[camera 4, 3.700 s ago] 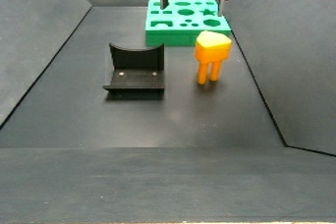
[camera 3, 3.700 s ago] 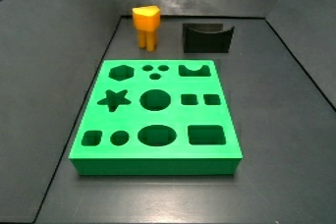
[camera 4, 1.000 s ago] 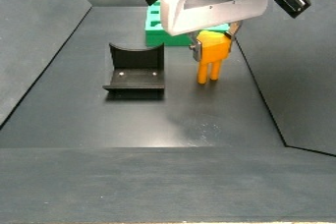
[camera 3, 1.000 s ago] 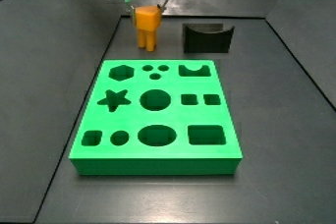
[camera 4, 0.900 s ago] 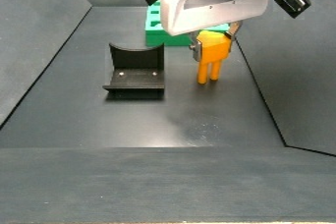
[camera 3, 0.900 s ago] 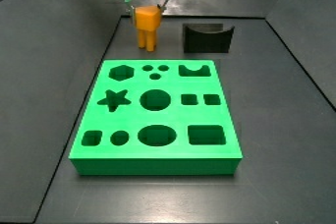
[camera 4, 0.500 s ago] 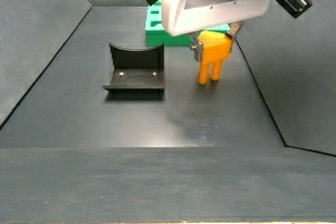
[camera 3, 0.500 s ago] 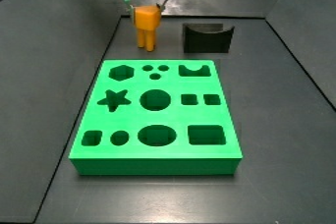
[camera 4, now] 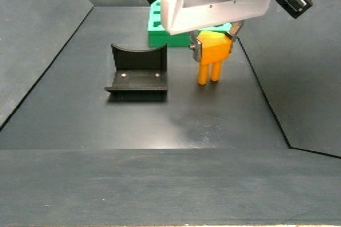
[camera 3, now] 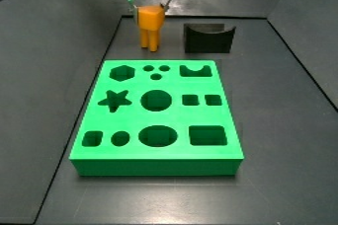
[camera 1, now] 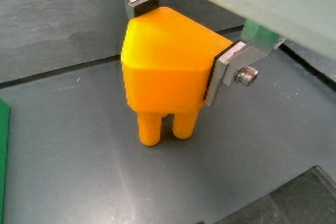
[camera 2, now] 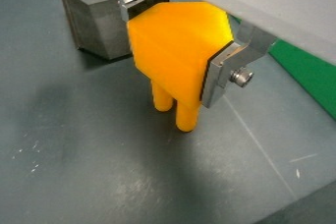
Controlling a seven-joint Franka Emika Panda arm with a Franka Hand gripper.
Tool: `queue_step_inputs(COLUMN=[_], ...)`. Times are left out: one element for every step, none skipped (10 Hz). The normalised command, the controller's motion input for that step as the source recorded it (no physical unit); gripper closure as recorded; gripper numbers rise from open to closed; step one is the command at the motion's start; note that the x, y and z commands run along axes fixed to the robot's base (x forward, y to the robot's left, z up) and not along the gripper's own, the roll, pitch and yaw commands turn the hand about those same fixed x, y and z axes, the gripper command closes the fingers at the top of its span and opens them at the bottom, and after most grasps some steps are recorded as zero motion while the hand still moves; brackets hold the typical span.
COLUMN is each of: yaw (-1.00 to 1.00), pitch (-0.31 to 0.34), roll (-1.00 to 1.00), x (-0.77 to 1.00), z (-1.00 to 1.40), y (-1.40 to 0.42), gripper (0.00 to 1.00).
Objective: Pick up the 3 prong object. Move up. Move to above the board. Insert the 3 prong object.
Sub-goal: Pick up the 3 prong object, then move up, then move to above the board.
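Note:
The 3 prong object (camera 1: 168,66) is orange, with a wide head and narrow legs, and stands upright on the dark floor. It shows in both wrist views (camera 2: 178,51) and both side views (camera 3: 150,30) (camera 4: 213,60). My gripper (camera 1: 184,33) (camera 2: 180,34) is shut on its head, one silver finger (camera 1: 231,67) pressed on each side. The gripper (camera 3: 149,12) (camera 4: 213,39) hangs behind the far end of the board. The legs seem to touch the floor. The green board (camera 3: 185,118) with shaped holes lies flat in front; its far part is hidden in a side view (camera 4: 158,24).
The black fixture (camera 3: 208,37) (camera 4: 136,69) stands beside the orange piece, also in a wrist view (camera 2: 94,22). Grey sloped walls (camera 3: 53,81) (camera 4: 47,52) bound the floor on both sides. A green board edge shows in a wrist view (camera 2: 309,85).
Earliest frames show the piece standing alone. Since then my gripper has come down around its head. Over the last second the gripper and the piece have moved slightly.

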Motion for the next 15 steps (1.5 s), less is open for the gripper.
queue_step_inputs(yaw=[0.00,0.00,0.00,0.02,0.02,0.02,0.02,0.01,0.00,0.00,0.01,0.01,0.01,0.01,0.00], pitch=[0.000,0.000,0.000,0.068,0.088,0.082,0.071,0.059,-0.187,-0.176,-0.160,-0.108,-0.052,-0.002,0.012], roll=[0.00,0.00,0.00,-0.01,-0.01,0.00,0.01,0.03,0.47,0.47,0.42,0.30,0.21,0.13,0.12], x=[0.00,0.00,0.00,-0.08,-0.09,-0.06,-0.04,-0.02,-0.18,-0.19,-0.19,-0.18,-0.16,-0.15,-0.14], z=[0.00,0.00,0.83,0.79,0.69,0.56,0.41,0.18,1.00,1.00,1.00,1.00,1.00,1.00,1.00], y=[0.00,0.00,0.00,-0.05,-0.05,-0.03,-0.02,-0.01,0.22,0.23,0.21,0.18,0.17,0.15,0.14], gripper=[1.00,1.00,1.00,1.00,1.00,1.00,1.00,1.00,1.00,1.00,1.00,1.00,1.00,1.00,1.00])
